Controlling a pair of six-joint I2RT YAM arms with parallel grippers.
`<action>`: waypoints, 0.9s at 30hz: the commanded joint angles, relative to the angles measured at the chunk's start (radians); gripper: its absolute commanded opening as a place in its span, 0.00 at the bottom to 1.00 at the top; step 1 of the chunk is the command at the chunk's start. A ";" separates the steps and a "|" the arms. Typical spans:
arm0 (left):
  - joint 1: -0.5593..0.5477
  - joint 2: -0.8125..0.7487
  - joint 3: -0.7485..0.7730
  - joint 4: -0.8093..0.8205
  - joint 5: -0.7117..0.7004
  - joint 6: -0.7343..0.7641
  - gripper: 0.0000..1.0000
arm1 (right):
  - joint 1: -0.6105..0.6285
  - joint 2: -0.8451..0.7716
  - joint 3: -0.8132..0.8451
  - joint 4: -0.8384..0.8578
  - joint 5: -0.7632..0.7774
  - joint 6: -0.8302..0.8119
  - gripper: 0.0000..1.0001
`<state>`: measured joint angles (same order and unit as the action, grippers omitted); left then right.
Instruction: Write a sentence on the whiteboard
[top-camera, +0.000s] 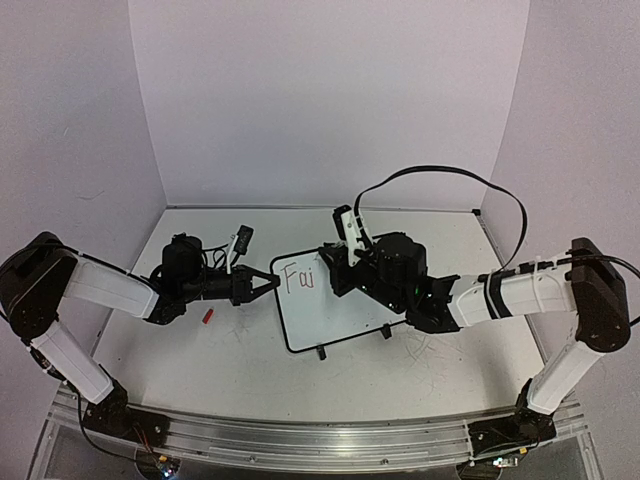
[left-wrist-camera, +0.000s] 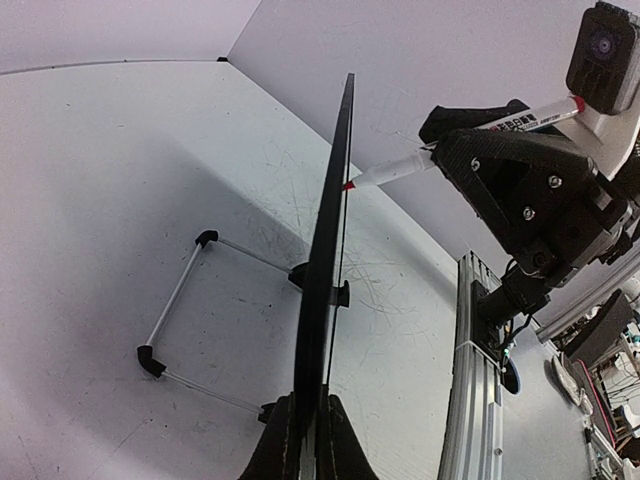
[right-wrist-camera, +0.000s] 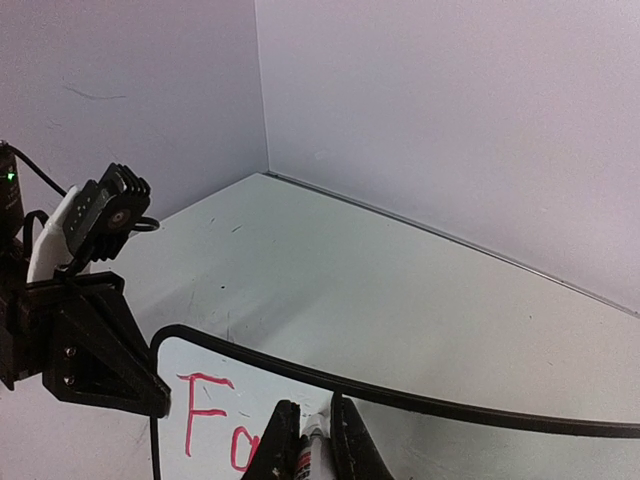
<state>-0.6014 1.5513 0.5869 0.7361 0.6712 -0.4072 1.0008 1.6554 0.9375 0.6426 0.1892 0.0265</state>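
Observation:
The whiteboard (top-camera: 330, 305) lies mid-table with red letters "Fa" and a further stroke (top-camera: 298, 276) at its upper left. My left gripper (top-camera: 268, 284) is shut on the board's left edge; in the left wrist view the board (left-wrist-camera: 325, 260) is seen edge-on between my fingers (left-wrist-camera: 276, 450). My right gripper (top-camera: 333, 262) is shut on a white marker with a red tip (left-wrist-camera: 385, 174), its tip against the board face. In the right wrist view the marker (right-wrist-camera: 311, 455) sits between my fingers, over the board (right-wrist-camera: 205, 370) by the red letters (right-wrist-camera: 205, 410).
A small red marker cap (top-camera: 208, 315) lies on the table left of the board. The board's wire stand and black feet (left-wrist-camera: 180, 300) show behind it. A black cable (top-camera: 470, 180) loops above the right arm. Walls enclose the table at back and sides.

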 joint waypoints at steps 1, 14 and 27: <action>-0.003 -0.028 0.028 0.001 0.001 0.034 0.00 | 0.000 0.011 0.008 0.034 0.014 0.003 0.00; -0.003 -0.027 0.030 -0.001 0.001 0.033 0.00 | 0.000 -0.002 -0.038 0.027 0.006 0.032 0.00; -0.003 -0.027 0.028 -0.001 0.000 0.034 0.00 | 0.001 -0.003 -0.076 0.020 -0.008 0.065 0.00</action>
<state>-0.6014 1.5513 0.5869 0.7315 0.6693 -0.4076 1.0044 1.6554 0.8803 0.6534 0.1769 0.0704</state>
